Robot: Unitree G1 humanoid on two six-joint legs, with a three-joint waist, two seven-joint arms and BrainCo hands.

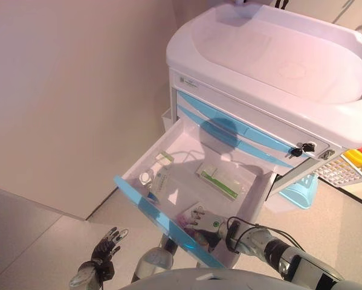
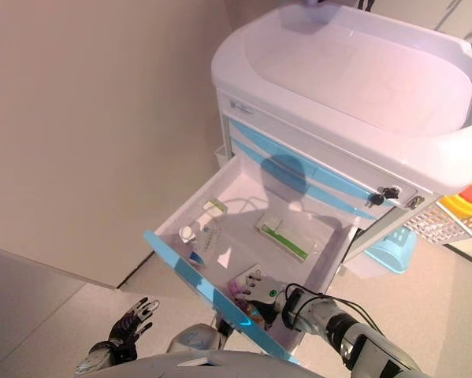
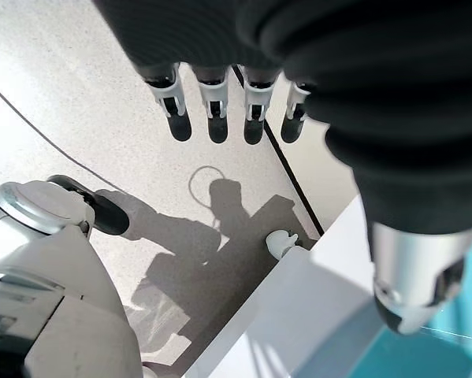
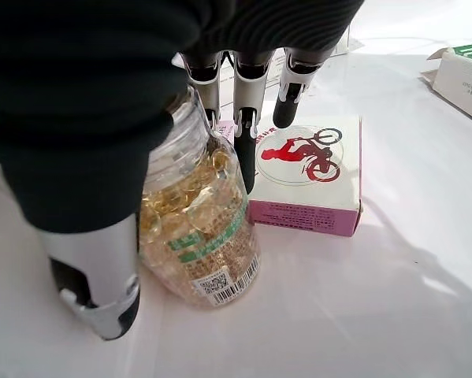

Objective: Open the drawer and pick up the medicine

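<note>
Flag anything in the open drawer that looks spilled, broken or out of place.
Nothing stands out. The drawer is pulled open and its contents are intact: a green-and-white box, smaller packs near the front left, and a pink box. The right hand reaches around a clear bottle of yellow capsules, which is closed with nothing spilled.

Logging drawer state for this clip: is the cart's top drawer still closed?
Yes, in the left eye view it is a lower drawer that stands pulled out from the cart, and the right robot hand is inside it.
</note>
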